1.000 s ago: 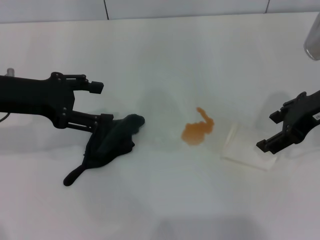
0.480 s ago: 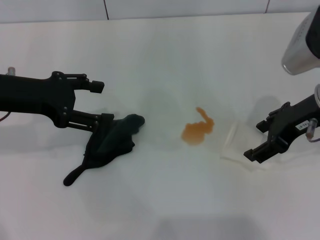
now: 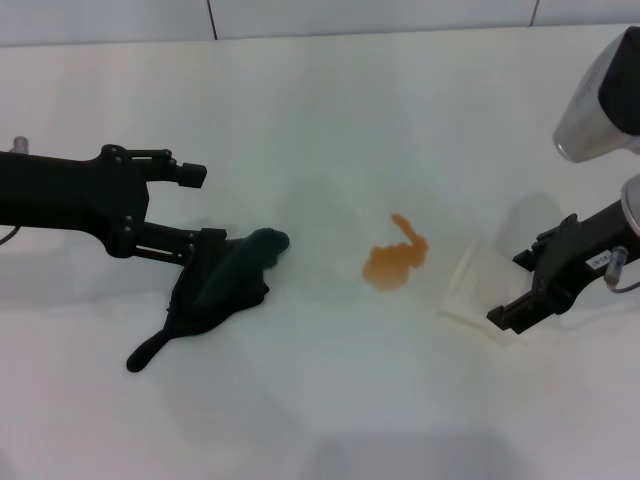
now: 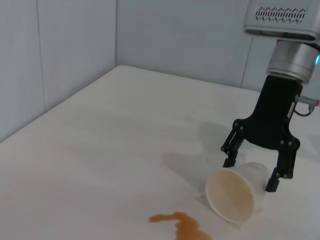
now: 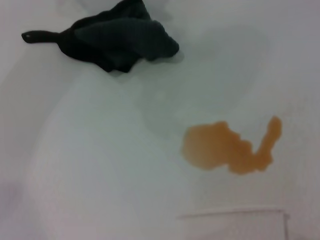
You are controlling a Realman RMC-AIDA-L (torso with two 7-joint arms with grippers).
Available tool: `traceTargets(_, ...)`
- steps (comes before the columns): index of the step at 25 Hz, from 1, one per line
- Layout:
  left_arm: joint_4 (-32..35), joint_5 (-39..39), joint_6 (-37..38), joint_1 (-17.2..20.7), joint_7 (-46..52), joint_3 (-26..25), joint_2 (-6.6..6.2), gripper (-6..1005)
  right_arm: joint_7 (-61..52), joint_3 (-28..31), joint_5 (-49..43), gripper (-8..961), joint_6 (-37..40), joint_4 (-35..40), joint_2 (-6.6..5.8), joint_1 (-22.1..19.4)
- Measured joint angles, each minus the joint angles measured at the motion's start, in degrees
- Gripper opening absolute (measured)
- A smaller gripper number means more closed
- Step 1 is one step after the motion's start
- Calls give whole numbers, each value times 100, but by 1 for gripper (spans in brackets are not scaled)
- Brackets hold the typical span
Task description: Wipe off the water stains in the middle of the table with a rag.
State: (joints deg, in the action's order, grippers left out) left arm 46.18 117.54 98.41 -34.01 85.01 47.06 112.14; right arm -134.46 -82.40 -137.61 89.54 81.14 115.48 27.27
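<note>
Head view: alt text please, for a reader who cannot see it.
An orange-brown stain sits unwiped mid-table, with the dark rag to its left under the open left gripper. On its right, the open right gripper straddles a tipped-over cup.

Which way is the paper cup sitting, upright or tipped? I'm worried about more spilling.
Tipped: the cup lies on its side on the table, open mouth facing the stain.

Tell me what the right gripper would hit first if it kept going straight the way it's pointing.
Most likely the tipped-over paper cup: the right gripper, open, sits straddling the cup's closed end, pointing down at it. Beyond that is only the table. Exact depth is hard to judge.
</note>
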Motion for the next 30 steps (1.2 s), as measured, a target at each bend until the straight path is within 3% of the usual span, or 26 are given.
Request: traceTargets(30,-37,-12,-71,-35,-54,-13,0,856,-80,-109,-149,802,-200,-310,0,103)
